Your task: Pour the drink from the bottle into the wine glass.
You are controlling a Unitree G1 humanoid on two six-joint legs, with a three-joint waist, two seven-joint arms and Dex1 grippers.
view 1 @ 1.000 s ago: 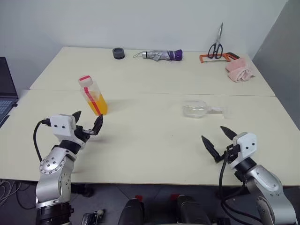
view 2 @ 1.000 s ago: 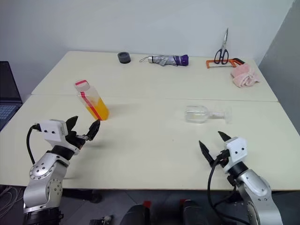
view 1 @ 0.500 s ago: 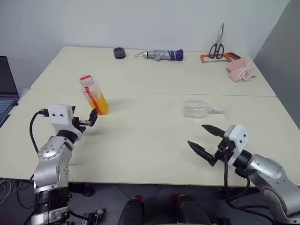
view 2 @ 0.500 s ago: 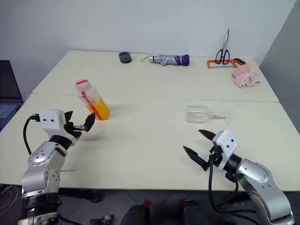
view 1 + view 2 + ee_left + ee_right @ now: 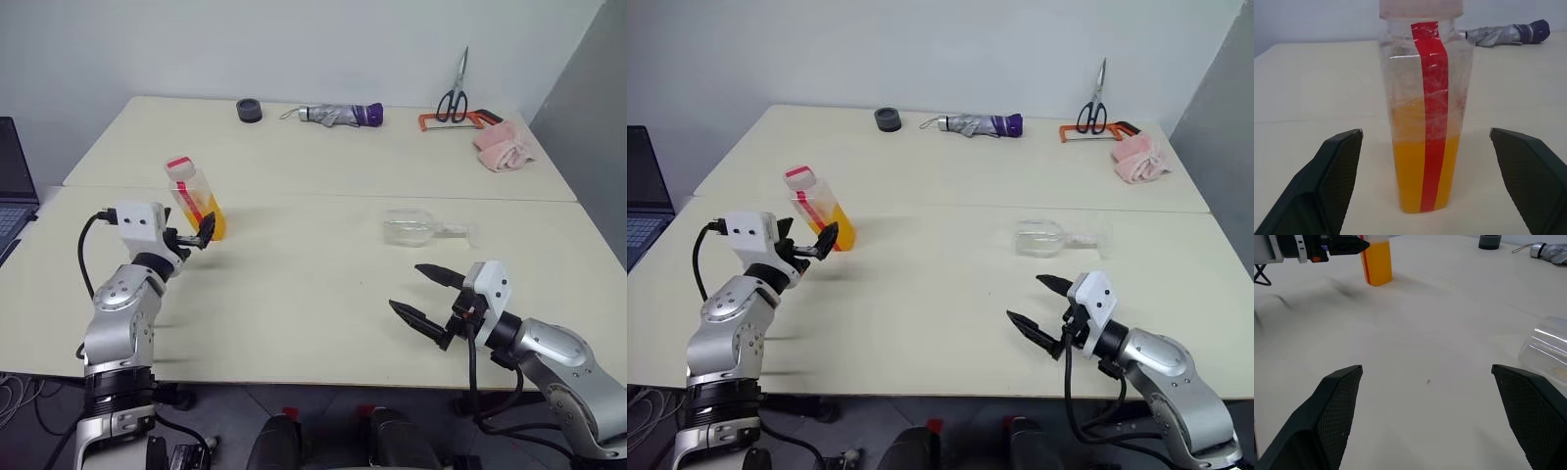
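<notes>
the bottle [image 5: 1424, 117] stands upright on the table [image 5: 313, 294], about half full of drink [image 5: 1422, 174], so probably light, its thin plastic walls likely to give. the left gripper [image 5: 194, 238] has its fingers apart just short of it; a hold on the flat sides low down looks safest. the wine glass [image 5: 411, 228] lies on its side, fragile and apt to roll, well ahead of the right gripper [image 5: 423, 296], fingers apart too.

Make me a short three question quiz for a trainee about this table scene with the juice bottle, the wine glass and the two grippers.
1. True or false: the wine glass stands upright on its foot.
2. Which gripper is lined up with the bottle: A the left gripper, B the right gripper, C neither?
3. Fill in: the drink fills roughly the lower ____ of the bottle.

Key
1. False. It lies on its side on the table.
2. A. Its open fingers sit either side of the bottle, not yet touching it; the right gripper, also open, hangs over bare table.
3. Half.
</notes>
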